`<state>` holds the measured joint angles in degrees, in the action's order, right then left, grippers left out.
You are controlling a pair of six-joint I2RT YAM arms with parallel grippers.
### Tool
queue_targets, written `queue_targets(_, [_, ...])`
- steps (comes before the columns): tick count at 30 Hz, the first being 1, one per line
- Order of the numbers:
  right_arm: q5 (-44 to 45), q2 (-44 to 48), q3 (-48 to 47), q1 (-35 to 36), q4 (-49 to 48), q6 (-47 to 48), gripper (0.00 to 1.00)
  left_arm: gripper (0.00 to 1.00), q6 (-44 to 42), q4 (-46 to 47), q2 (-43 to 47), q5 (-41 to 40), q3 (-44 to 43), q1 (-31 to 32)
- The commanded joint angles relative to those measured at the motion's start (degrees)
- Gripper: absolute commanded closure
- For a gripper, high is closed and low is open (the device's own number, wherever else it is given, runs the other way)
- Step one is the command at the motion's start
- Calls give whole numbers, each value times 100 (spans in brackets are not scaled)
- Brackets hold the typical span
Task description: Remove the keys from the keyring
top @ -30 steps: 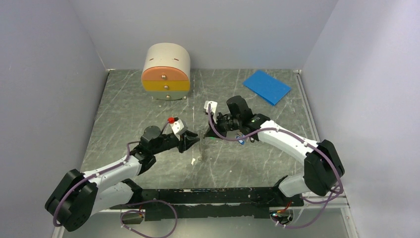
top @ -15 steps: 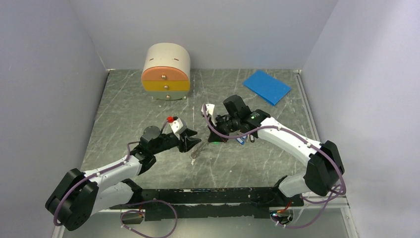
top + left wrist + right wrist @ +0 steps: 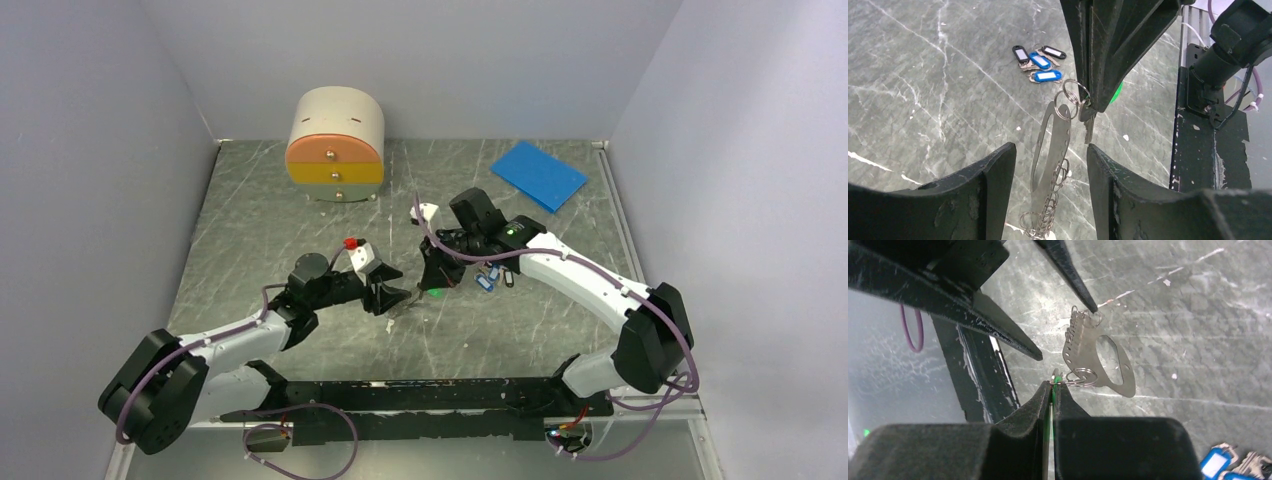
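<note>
Keys (image 3: pixel 1117 93): green tag clenched in my right gripper (image 3: pixel 1053 386), its ring linked to the keyring (image 3: pixel 1048 145). My left gripper (image 3: pixel 390 295): open, fingers (image 3: pixel 978 200) straddling the keyring. Blue tags (image 3: pixel 1040 62) lie apart.

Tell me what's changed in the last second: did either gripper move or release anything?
The right gripper, shut on the green key tag, swung nearer, tipping down toward the open left gripper, which barely shifted. The keyring, upright a second ago, sagged lower. Any release is unclear. The spare tags, drawer box and blue pad stayed put.
</note>
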<state>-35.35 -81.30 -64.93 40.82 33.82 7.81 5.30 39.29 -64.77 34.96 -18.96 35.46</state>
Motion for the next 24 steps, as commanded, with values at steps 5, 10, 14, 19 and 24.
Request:
queue_targets(5, [1257,-25,-152,16,-645,-2452,100,43,428,-69,420,-1238,-65,203])
queue_targets(10, [1864,-117,-274,72,-568,-3396,100,43,409,-284,889,-2295,30,671])
queue_targets(14, [2374,-150,-354,168,-548,-3951,100,38,400,-637,1003,-3102,-50,1146])
queue_targets(19, [2716,-194,-392,295,-550,-4679,100,39,419,-697,715,-3936,-304,1555])
queue_targets(24, [2878,-211,-410,383,-555,-4953,100,37,430,-421,266,-4258,-544,1955])
